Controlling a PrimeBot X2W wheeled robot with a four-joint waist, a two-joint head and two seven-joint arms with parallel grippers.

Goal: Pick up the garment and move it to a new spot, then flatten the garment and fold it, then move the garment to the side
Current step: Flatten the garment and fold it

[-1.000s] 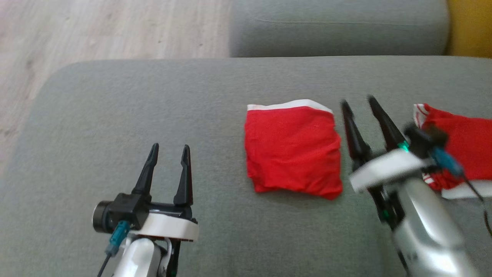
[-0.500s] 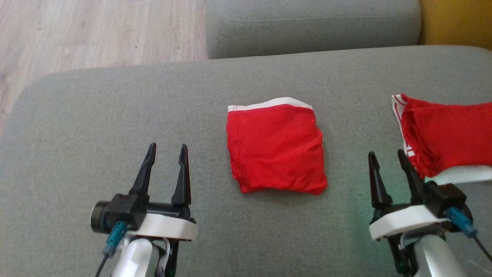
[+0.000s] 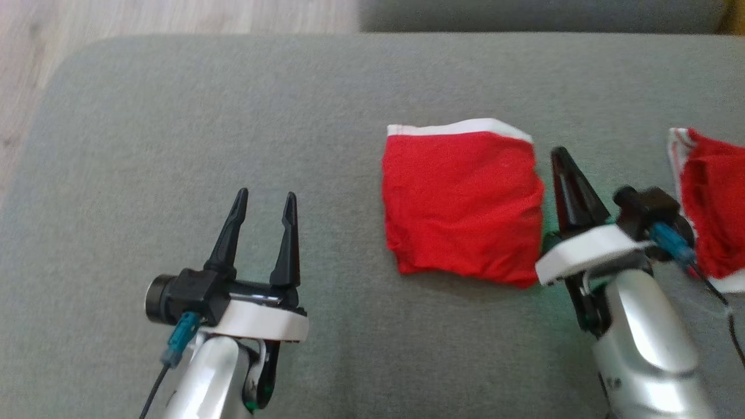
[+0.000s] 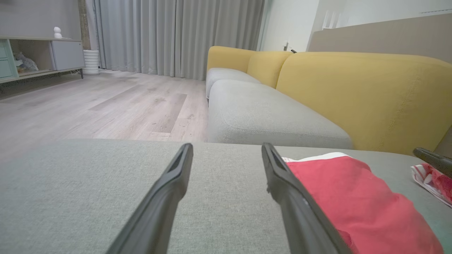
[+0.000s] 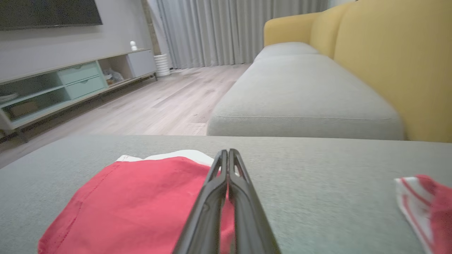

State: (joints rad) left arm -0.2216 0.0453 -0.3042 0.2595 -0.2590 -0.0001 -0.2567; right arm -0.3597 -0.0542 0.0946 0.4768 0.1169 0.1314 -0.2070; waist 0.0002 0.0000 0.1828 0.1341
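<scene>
The garment, red with a white waistband, lies folded into a rough square on the grey cushion. My right gripper is shut, fingers pressed together, just beside the garment's right edge. In the right wrist view the shut right gripper points over the right side of the garment, and I see no cloth pinched between the tips. My left gripper stands open over bare cushion, well left of the garment. In the left wrist view the left gripper is open with nothing between its fingers, and the garment lies to its right.
A second red and white cloth lies at the cushion's right, close to my right wrist. Wooden floor runs past the cushion's left edge. Another grey seat and a yellow backrest stand beyond.
My right gripper has gone from open to shut and has come forward from the lower right to the garment's right edge. The head camera has shifted. The left gripper stays open.
</scene>
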